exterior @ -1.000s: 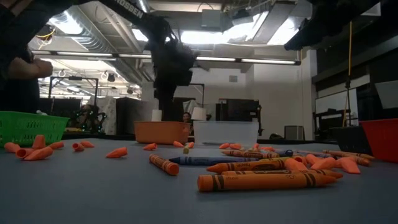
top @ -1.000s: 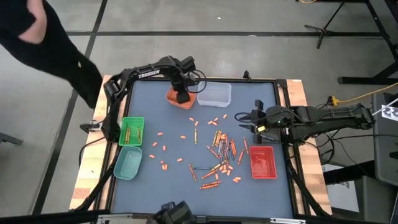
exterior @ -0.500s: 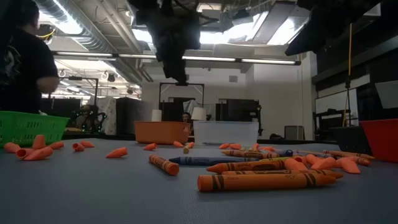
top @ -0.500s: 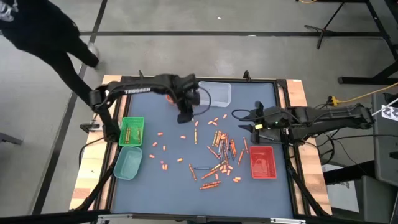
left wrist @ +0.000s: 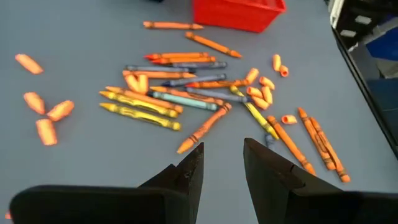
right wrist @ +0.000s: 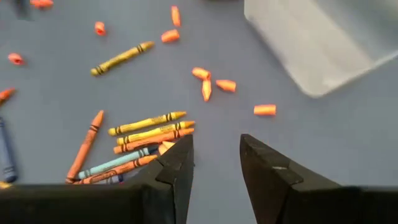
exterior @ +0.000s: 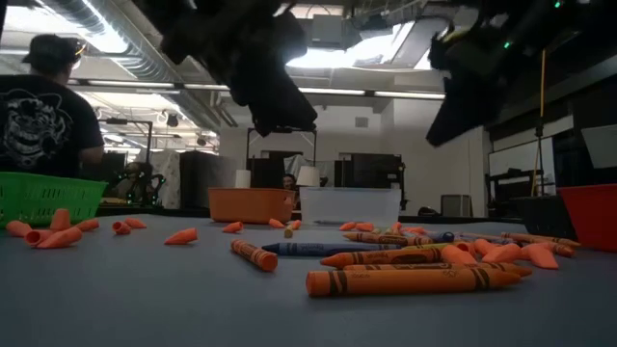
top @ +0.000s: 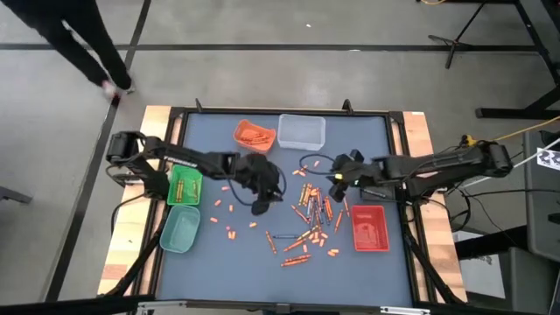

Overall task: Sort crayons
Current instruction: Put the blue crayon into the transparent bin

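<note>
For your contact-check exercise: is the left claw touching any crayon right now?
Apart. The low view shows the left claw hanging high above the crayons on the table, with open background between them; the left wrist view shows nothing between its open fingers.

no readable text, labels or signs

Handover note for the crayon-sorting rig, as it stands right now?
Left gripper: open, empty, over the table's middle.
Right gripper: open, empty, beside the crayons.
Crayons: most lie heaped loose at centre-right, orange bits scattered further left.
Done: some crayons lie in the orange tray and green tray.
Clear tray and teal tray look empty.
Left: nearly the whole heap.
</note>
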`<state>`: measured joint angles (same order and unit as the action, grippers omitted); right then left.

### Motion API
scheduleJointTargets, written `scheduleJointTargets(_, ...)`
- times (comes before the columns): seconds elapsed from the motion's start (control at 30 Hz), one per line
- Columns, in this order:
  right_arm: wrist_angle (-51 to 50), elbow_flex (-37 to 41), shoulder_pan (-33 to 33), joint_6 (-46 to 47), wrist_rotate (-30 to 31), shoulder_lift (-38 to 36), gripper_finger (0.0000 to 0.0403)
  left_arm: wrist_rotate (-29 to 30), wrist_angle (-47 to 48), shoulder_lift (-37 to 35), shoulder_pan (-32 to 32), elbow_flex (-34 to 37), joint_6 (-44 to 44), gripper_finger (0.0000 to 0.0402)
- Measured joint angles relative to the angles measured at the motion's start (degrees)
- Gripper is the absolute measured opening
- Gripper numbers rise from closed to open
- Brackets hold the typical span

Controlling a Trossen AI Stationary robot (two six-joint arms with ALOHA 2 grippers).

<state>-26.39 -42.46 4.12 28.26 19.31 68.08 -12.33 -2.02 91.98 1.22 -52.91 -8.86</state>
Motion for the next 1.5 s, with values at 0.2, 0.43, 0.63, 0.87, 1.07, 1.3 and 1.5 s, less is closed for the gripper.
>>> scheduleJointTargets(0.2,0.3,0.0,0.0,5.8,-0.1,8.3,0.0129,7.2,-1.6,0.0,-4.7,1.2,0.0,0.0099)
scheduleJointTargets(0.43,3.0,0.0,0.0,8.2,-1.5,16.1,0.0129,11.8,-1.6,0.0,-6.8,1.2,0.3,0.0098)
scheduleJointTargets(0.63,7.8,0.0,0.0,8.2,-6.2,20.4,0.0129,11.9,-1.7,0.0,-6.9,1.2,0.3,0.0098)
scheduleJointTargets(0.87,8.9,-0.1,0.0,8.2,-7.1,23.0,0.0129,11.9,-1.6,0.0,-6.9,1.2,0.2,0.0098)
scheduleJointTargets(1.07,8.7,-0.1,0.0,8.2,-7.0,23.2,0.0129,11.9,-1.6,0.0,-6.9,1.2,0.3,0.0098)
scheduleJointTargets(1.3,8.4,-0.1,0.0,10.5,-8.9,23.2,0.0129,11.9,-1.6,0.0,-6.9,1.2,0.2,0.0098)
scheduleJointTargets(1.5,7.1,-0.1,-0.1,13.5,-9.6,23.2,0.0129,11.9,-1.5,0.0,-6.9,1.2,0.3,0.0098)
